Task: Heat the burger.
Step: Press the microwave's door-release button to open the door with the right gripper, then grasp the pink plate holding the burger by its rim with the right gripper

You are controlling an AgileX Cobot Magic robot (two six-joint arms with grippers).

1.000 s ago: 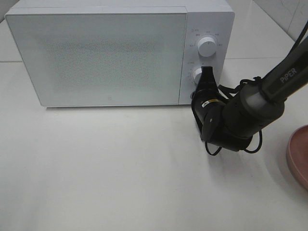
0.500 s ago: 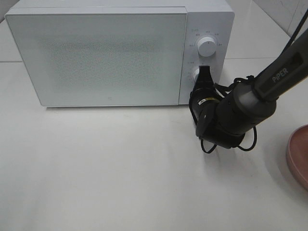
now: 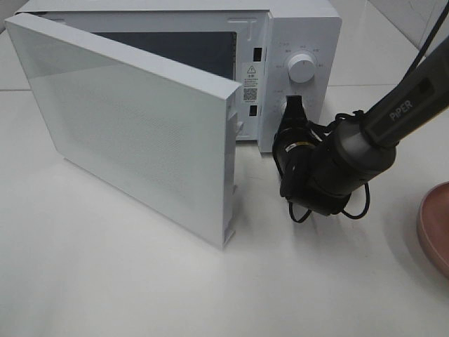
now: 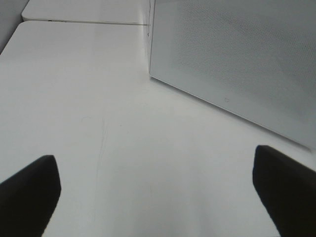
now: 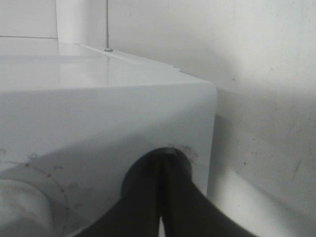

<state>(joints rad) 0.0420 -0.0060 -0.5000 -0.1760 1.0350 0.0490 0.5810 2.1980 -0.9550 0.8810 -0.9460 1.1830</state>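
Observation:
The burger is out of view in all three views. The white microwave (image 3: 303, 28) stands at the back, and its door (image 3: 133, 126) hangs swung out toward the front. My right gripper (image 3: 293, 105) is shut, with its tips pressed against the lower round button on the control panel, under the upper knob (image 3: 301, 68). The right wrist view shows the closed fingertips (image 5: 160, 197) meeting at that button's round recess. My left gripper (image 4: 158, 197) is open over bare table, holding nothing, facing the door (image 4: 237, 59).
A round pink plate (image 3: 436, 225) lies at the right edge of the table. The open door juts out over the middle of the table. The dark cavity (image 3: 182, 49) shows behind it. White tabletop (image 3: 105, 281) lies in front.
The microwave door, flat shut in both earlier frames, has sprung open and swung outward. My right gripper edged slightly left and closer against the lower button.

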